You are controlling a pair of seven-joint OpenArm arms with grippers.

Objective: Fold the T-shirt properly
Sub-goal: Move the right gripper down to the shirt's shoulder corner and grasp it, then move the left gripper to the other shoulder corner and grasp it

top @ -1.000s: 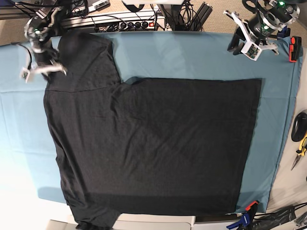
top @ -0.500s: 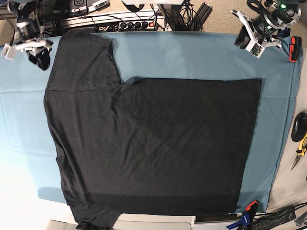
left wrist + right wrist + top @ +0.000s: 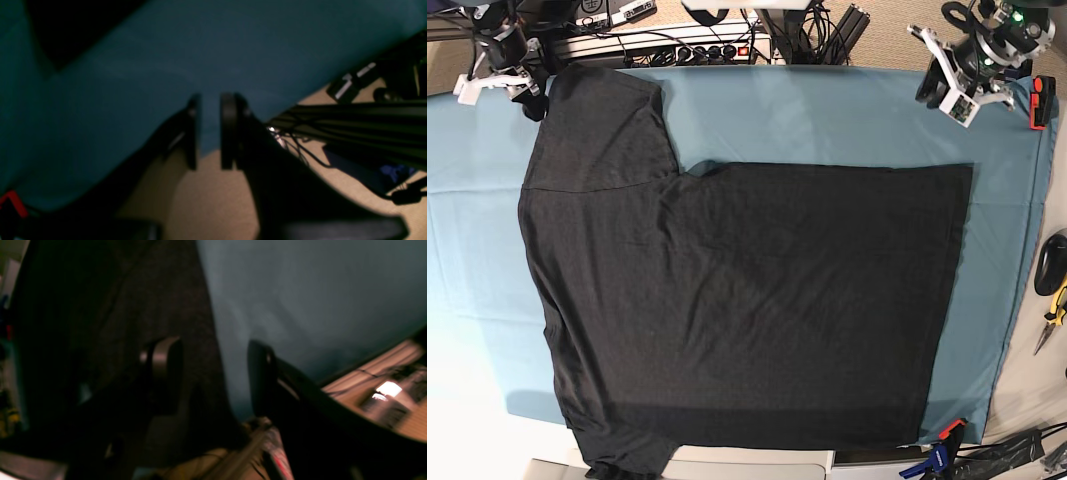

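The T-shirt (image 3: 737, 300) was spread flat; the right claw (image 3: 213, 373), gaping, was held beside its sleeve; the left claw (image 3: 208, 130), narrowly parted, well apart.

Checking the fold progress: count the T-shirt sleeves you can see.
1: one sleeve spread flat at the T-shirt's far left corner, base view. The other may be folded under or hanging off the near edge.

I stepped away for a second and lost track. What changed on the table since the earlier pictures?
The right gripper moved to beside the T-shirt sleeve at the table's far corner, jaws now open and empty. The left gripper shifted only slightly, staying near its own far corner. The T-shirt lies flat on the teal cloth as before.
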